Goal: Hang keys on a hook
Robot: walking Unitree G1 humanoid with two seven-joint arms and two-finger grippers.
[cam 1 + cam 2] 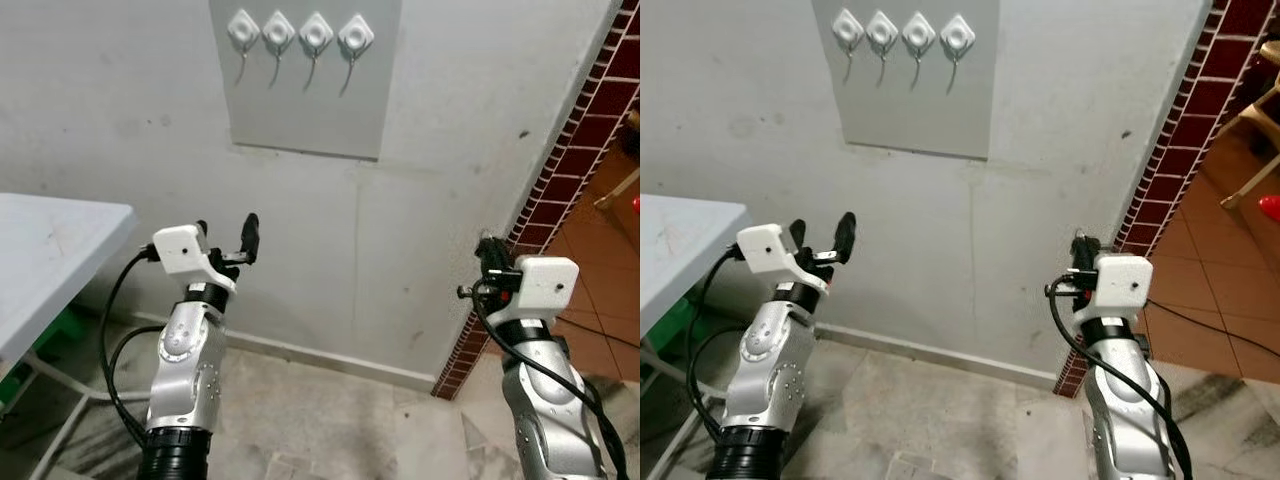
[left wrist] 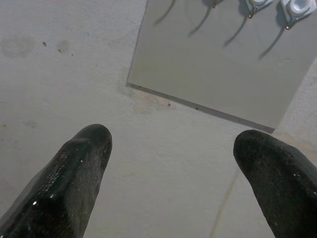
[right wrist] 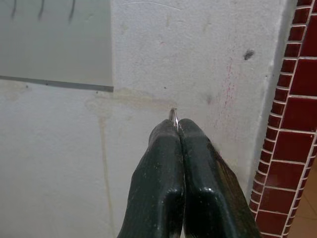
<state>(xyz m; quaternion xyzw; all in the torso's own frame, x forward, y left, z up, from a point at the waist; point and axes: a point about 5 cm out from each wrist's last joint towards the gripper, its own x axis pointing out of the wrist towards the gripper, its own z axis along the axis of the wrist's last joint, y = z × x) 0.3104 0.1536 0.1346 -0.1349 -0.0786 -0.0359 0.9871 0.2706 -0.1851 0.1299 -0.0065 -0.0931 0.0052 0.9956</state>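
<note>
Up on the wall, four hooks (image 1: 296, 42) wait on their grey board (image 1: 305, 110), well above both our grippers. Our right gripper (image 3: 175, 130) is pinched tight, with just a sliver of metal (image 3: 173, 115) poking past the fingertips, likely the keys, though we can't tell their shape. Our left gripper (image 2: 173, 163) is spread wide and empty. The risk, we judge: so thin a hold could slip on the climb, or the hidden ring could miss those slim bent hooks.
</note>
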